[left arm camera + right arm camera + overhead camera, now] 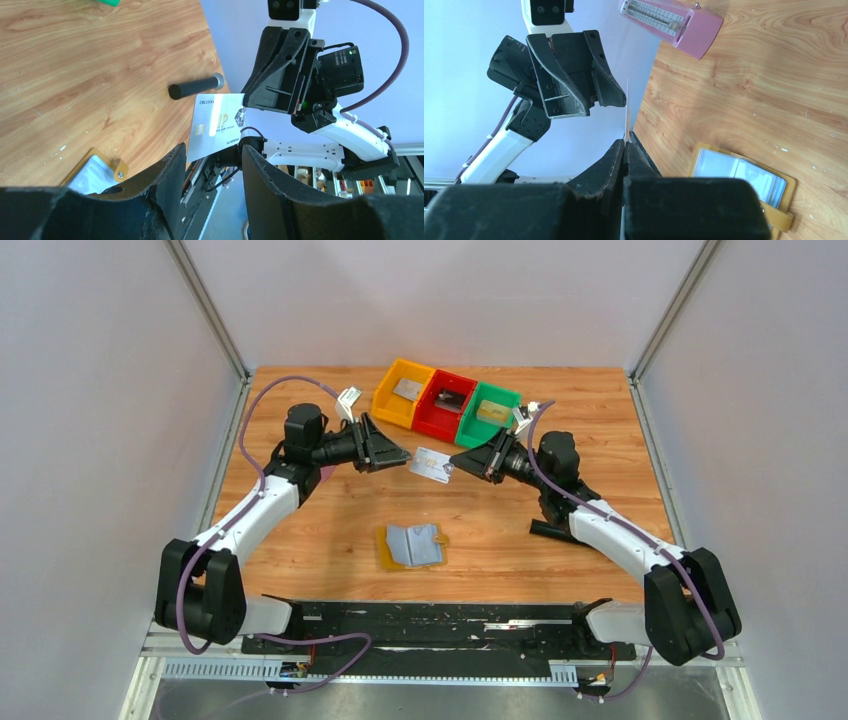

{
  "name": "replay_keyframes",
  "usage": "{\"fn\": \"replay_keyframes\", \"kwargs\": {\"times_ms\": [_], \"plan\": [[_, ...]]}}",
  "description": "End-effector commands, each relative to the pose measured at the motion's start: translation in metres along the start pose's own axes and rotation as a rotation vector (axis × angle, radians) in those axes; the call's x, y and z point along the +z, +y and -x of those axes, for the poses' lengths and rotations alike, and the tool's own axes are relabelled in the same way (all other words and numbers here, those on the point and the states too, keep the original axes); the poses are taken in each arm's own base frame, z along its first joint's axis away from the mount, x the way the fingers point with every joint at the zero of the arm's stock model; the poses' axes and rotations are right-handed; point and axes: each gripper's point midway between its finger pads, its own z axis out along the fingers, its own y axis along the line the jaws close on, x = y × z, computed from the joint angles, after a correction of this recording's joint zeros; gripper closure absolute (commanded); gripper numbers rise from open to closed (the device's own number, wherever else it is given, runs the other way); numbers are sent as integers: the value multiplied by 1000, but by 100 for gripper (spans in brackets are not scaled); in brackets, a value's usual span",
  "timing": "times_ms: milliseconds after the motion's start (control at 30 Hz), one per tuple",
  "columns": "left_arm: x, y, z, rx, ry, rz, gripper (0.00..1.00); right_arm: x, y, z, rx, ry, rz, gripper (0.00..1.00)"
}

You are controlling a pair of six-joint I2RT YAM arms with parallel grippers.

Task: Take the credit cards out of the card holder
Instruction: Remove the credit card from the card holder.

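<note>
A silver-grey credit card [432, 465] hangs in the air over the middle of the table, and my right gripper [460, 468] is shut on its right end. In the right wrist view the card [627, 112] shows edge-on, rising from the pinched fingertips of the gripper [625, 145]. My left gripper [402, 455] stands open at the card's left end. In the left wrist view a corner of the card [217, 125] reaches just ahead of the spread left gripper [212, 152], untouched. The card holder [410, 545] lies open on the table below, light blue inside [744, 175].
Yellow [403, 392], red [445, 403] and green [489, 412] bins stand in a row at the back, each with a flat item inside. A black rod [196, 87] lies on the wood near the right arm. A pink block [674, 25] sits by the left arm.
</note>
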Motion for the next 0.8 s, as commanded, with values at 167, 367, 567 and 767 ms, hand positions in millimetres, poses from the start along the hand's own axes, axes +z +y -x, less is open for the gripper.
{"fn": "replay_keyframes", "kwargs": {"times_ms": [167,367,567,767], "plan": [[12,2,-6,24,14,-20,48,0,19,12,6,-60,91,100],[13,4,-10,6,15,-27,53,1,14,14,12,-74,79,100],[11,2,-12,-11,2,-41,70,4,8,14,30,-73,68,100],[12,2,-7,-15,-21,-27,86,4,4,12,39,-69,65,100]]}}
